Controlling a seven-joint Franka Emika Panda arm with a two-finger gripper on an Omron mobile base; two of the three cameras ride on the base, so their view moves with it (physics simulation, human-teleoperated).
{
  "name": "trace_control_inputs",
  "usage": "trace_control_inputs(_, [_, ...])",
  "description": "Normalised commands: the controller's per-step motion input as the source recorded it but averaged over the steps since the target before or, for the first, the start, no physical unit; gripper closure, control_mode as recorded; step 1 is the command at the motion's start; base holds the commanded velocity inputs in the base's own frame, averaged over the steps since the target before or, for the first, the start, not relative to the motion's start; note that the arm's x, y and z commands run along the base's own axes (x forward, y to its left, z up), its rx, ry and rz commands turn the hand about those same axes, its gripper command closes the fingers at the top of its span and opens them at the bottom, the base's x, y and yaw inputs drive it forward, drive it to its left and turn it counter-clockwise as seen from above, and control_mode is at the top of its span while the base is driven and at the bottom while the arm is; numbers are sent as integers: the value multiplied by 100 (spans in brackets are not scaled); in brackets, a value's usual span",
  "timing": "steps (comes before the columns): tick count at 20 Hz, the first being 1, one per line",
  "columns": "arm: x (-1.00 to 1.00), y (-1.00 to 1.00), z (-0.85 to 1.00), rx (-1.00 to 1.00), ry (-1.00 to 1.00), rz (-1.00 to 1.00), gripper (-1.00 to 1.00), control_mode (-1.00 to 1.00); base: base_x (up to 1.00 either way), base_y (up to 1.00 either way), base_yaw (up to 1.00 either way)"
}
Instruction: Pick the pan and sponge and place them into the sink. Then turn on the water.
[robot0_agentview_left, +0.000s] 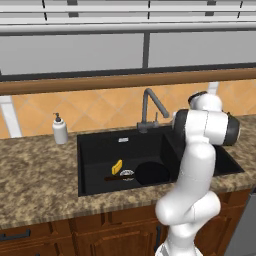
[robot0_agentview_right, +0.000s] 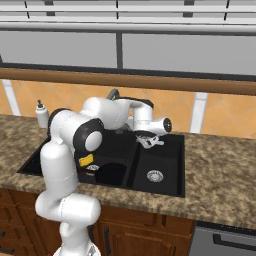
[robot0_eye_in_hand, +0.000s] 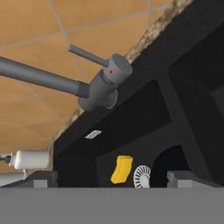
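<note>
1. Two dark fingertips (robot0_eye_in_hand: 41, 179) stand far apart at the bottom of the hand view, jaws spread wide with nothing between them; from the right base view the gripper (robot0_agentview_right: 150, 141) hangs over the middle of the sink (robot0_agentview_right: 165, 172), near its back edge.
2. Just ahead of the gripper stands the dark grey faucet (robot0_eye_in_hand: 103, 87), its thin lever (robot0_eye_in_hand: 87, 55) sticking out from the body and its spout running off to one side; it sits between the gripper and the tiled wall (robot0_agentview_left: 100, 107).
3. At the far end of the speckled counter (robot0_agentview_left: 35, 175) a white soap dispenser (robot0_agentview_left: 60, 130) stands beside the left basin, well apart from the gripper.
4. Inside the left basin the yellow sponge (robot0_agentview_left: 117, 166) lies just beside the round silver drain (robot0_eye_in_hand: 141, 176).
5. Next to it rests the black pan (robot0_agentview_left: 152, 173), its thin handle (robot0_agentview_left: 117, 178) reaching across in front of the sponge.
6. Both lie low in the basin, below and to the left of the gripper, neither touched by it.
</note>
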Motion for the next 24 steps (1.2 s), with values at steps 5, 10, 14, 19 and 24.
trace_control_inputs(5, [60,6,-10,-5,-8,0,-100,-100,0,0,0])
trace_control_inputs(10, [49,0,0,0,0,2,-100,-100,0,0,0])
trace_control_inputs(14, [49,0,-24,0,0,0,-100,-100,0,0,0])
trace_control_inputs(19, [39,0,-31,0,0,0,-100,-100,0,0,0])
trace_control_inputs(24, [35,9,-6,0,0,0,-100,-100,0,0,0])
